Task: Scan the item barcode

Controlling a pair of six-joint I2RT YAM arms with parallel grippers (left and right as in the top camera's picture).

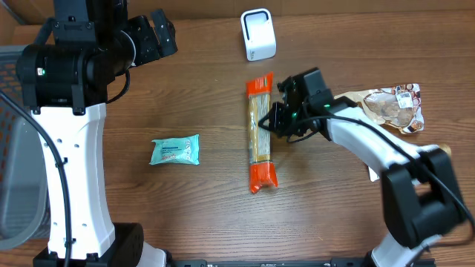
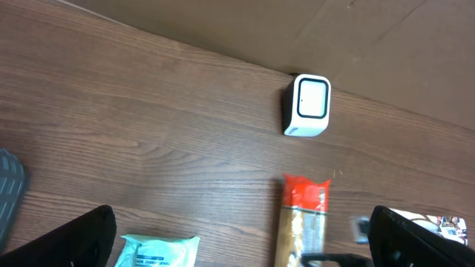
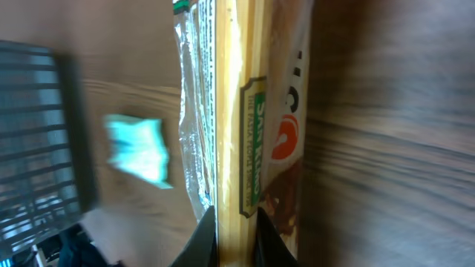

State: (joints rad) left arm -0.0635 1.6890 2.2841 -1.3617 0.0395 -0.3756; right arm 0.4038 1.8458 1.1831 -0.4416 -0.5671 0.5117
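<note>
You had the right gripper (image 1: 274, 119) shut on the spaghetti pack (image 1: 260, 130), pinching its long edge around mid-length. In the right wrist view both fingers (image 3: 202, 239) pressed the pack's sides and the pack ran straight out ahead of the tool. Your right arm reached in from the near right corner, elbow bent, forearm low, wrist turned sideways toward the pack. I could not tell whether the pack was lifted or flat on the table (image 1: 185, 89).

The scanner (image 1: 258, 34) stood past the pack's far end, well apart from the right gripper. The snack bag (image 1: 392, 106) lay behind that tool, beside the forearm. The wipes packet (image 1: 175, 150) sat on the pack's other side from the gripper, apart from it.

Your left arm stood upright at the left side, with the left gripper (image 2: 241, 226) held high, jaws spread wide and nothing between them. From its wrist camera its fingers (image 2: 67, 241) framed the bottom corners. The scanner was ahead of it and a bit right, the wipes packet was by the left finger, and the pack's red end was nearer the right finger. A corner of the basket (image 2: 9, 185) showed far left.
</note>
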